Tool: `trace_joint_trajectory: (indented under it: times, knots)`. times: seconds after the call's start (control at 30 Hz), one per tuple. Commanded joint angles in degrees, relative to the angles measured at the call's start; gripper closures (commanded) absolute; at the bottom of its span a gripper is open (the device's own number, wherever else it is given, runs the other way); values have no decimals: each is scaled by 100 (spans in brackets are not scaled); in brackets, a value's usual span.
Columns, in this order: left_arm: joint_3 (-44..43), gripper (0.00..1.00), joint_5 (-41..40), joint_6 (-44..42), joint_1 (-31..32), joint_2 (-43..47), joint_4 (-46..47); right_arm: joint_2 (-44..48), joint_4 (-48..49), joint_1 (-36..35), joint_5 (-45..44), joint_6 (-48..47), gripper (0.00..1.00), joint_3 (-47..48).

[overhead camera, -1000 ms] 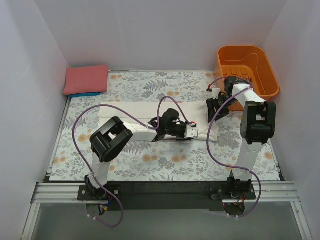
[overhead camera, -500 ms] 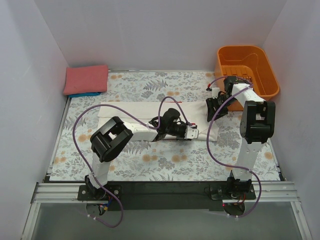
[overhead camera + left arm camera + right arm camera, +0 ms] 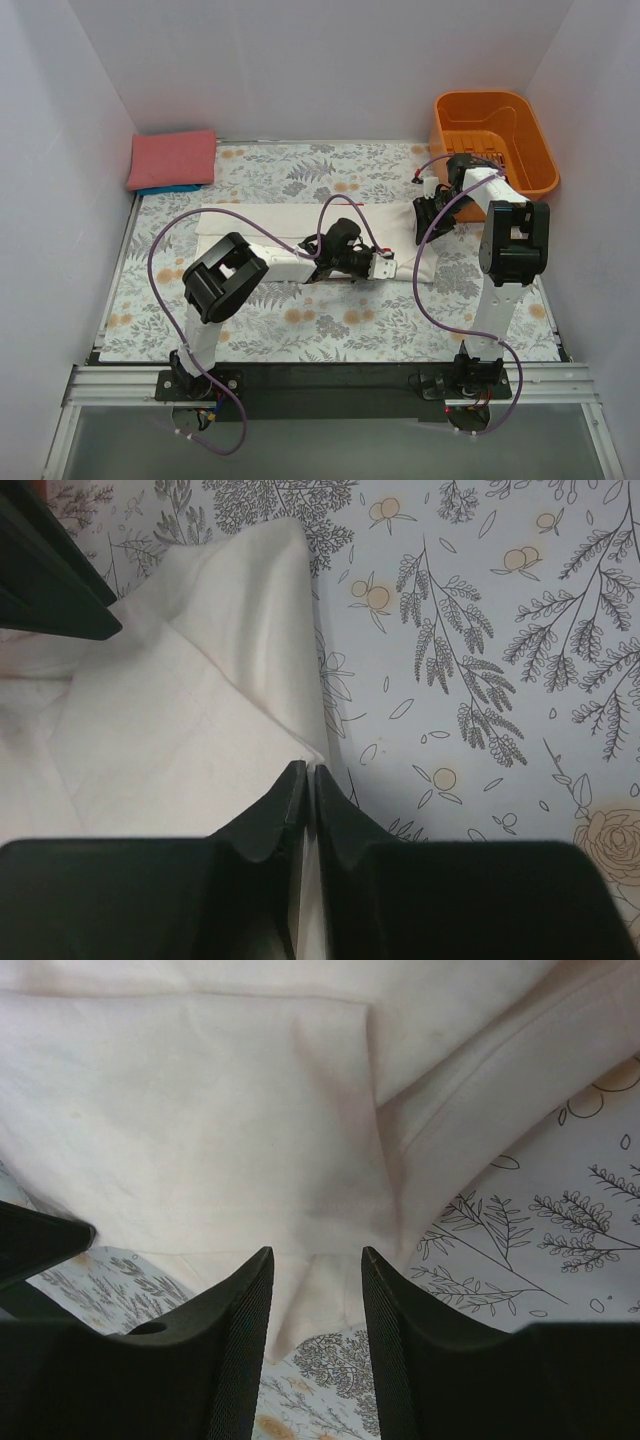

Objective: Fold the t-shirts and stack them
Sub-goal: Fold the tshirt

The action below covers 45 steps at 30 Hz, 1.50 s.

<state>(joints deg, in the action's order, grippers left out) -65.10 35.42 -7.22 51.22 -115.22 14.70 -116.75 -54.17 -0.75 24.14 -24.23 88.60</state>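
Blue shirt [image 3: 165, 189] nearly hidden under salmon-red cloth shirt [image 3: 172, 158], white cloth t-shirt [image 3: 260, 220] on floral counter [image 3: 330, 325], left claw [image 3: 305, 770] closed at its edge, right claw [image 3: 315, 1260] parted above, white walls [image 3: 300, 70].

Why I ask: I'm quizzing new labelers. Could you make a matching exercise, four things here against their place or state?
1 salmon-red t-shirt
2 orange basket
3 left hand
4 right hand

A open over the white t-shirt
B far right corner
C shut
D folded, far left corner

Pairs: 1-D, 2-B, 3-C, 4-A
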Motion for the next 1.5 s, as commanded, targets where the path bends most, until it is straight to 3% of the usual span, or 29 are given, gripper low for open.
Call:
trace_joint_trajectory:
  times: [0.0, 0.1, 1.0, 1.27, 1.47]
  knots:
    - [-161, 96, 9, 54, 2, 149, 121, 38, -67, 14, 47, -73, 53, -18]
    - [-143, 100, 18, 186, -25, 254, 279, 64, -85, 172, 29, -91, 54, -9]
    - [-56, 100, -70, 160, -42, 272, 253, -296, 3, 207, -85, -196, 61, -150]
    - [-55, 100, -88, 168, -42, 263, 296, 73, 73, 199, -84, -232, 65, -466]
    - [-20, 100, -97, 204, -42, 281, 314, 732, 925, 198, -191, -170, 64, -940]
